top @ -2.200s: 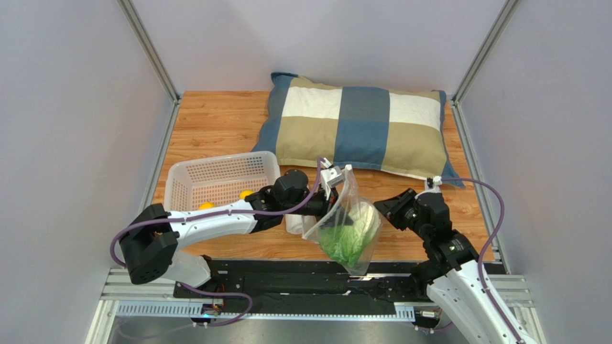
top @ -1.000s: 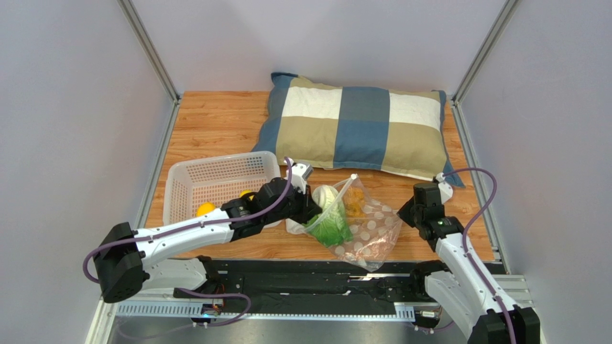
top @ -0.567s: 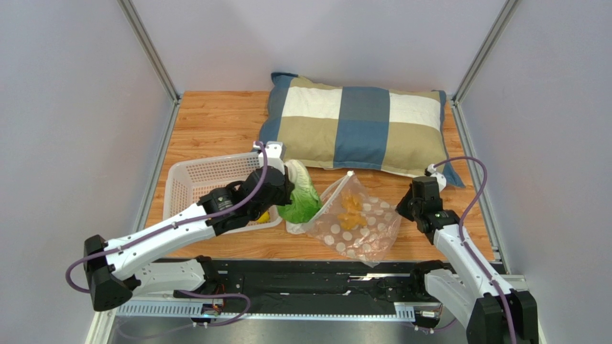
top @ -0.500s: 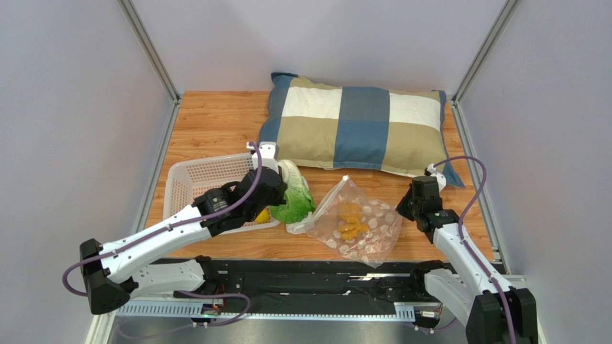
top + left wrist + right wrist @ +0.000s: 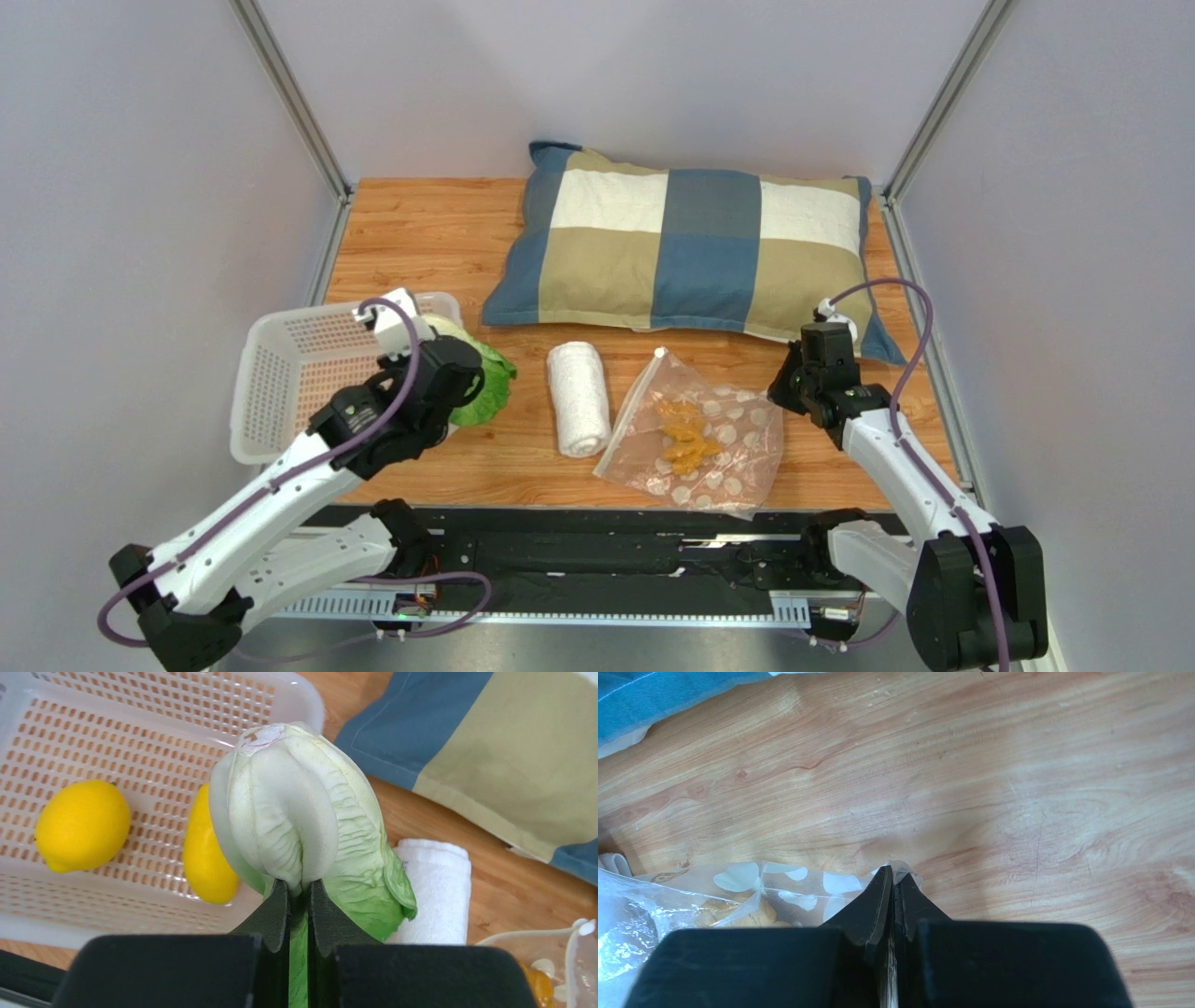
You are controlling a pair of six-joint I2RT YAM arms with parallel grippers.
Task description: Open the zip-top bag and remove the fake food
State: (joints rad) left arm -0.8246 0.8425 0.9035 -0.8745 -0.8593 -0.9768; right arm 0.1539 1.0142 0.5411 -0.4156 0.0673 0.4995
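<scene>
White perforated plastic is forming the basket point(image 5: 288, 371) that is sitting at the left side of the wooden table point(image 5: 407, 231). Two yellow lemons point(image 5: 83, 824) are lying apart on its floor, one towards its left end and the other against its near wall.

Just right of the basket, the left gripper point(image 5: 298, 890) is holding the cabbage point(image 5: 302, 822). Its jaws are standing narrow, pinching the vegetable's pale rib and green leaf between them. The white stem end is pointing away from the wrist, towards the basket's right corner, and the green leaves are hanging out to the right.

Near the cabbage but not touching it, the rolled white towel point(image 5: 578, 399) is lying on the bare wood, its length running from near to far.

Just beside the towel on its right, the zip-top bag point(image 5: 694, 445) is lying flat on the table with its pale dots showing. Orange-yellow lumpy pieces point(image 5: 683, 437) are resting inside it; what they are is too blurred to say.

At the bag's right corner, the right gripper point(image 5: 893, 880) is pressing down close to the wood. Its jaws are nearly together, nipping a small fold of the clear plastic between the tips.

Behind all this, the checked blue, tan and white pillow point(image 5: 694, 252) is stretching across the far right half of the table, just a small gap from the bag.
</scene>
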